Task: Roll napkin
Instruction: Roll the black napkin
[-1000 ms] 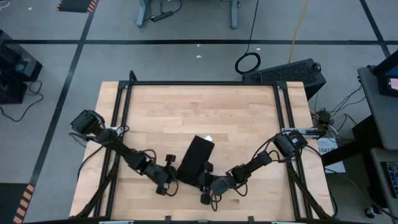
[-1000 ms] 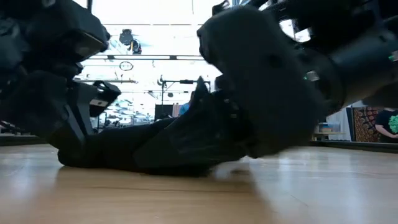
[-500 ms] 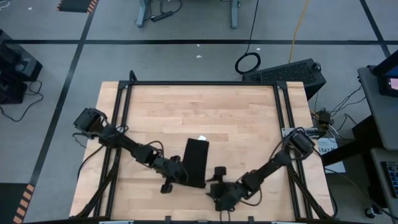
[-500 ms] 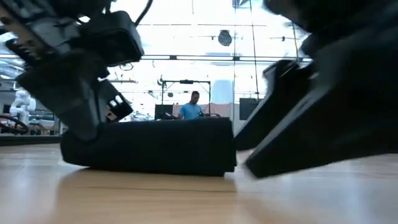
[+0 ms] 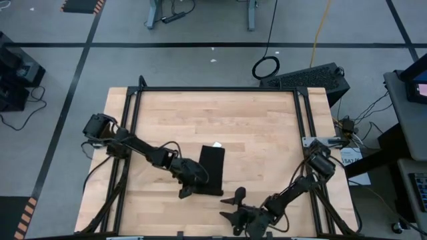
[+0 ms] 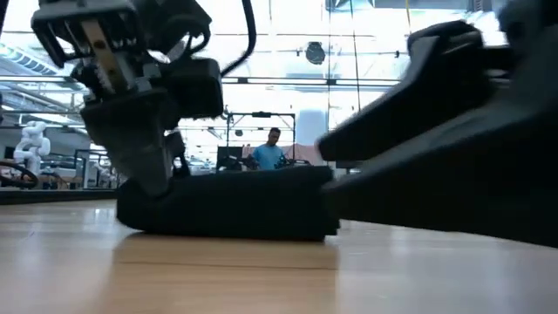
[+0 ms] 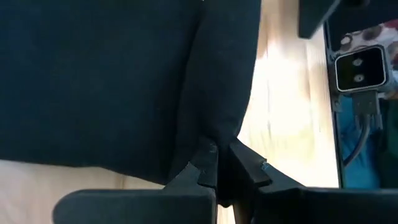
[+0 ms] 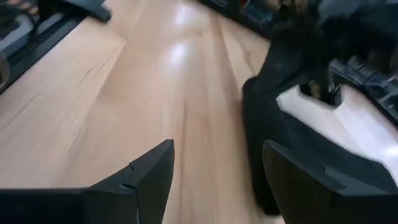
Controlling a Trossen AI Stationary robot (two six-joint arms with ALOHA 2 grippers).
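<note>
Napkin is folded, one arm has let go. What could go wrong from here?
1. Only the left gripper, shut on the napkin edge, holds the fold; if it slips, the cloth may spring open.
2. The right gripper, jaws open, sits off the cloth near the table front edge; a hasty return could shove the napkin askew.

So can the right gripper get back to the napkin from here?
Probably yes. The right gripper is open and clear of the napkin, with bare table between them; the left gripper pinches the opposite edge.
</note>
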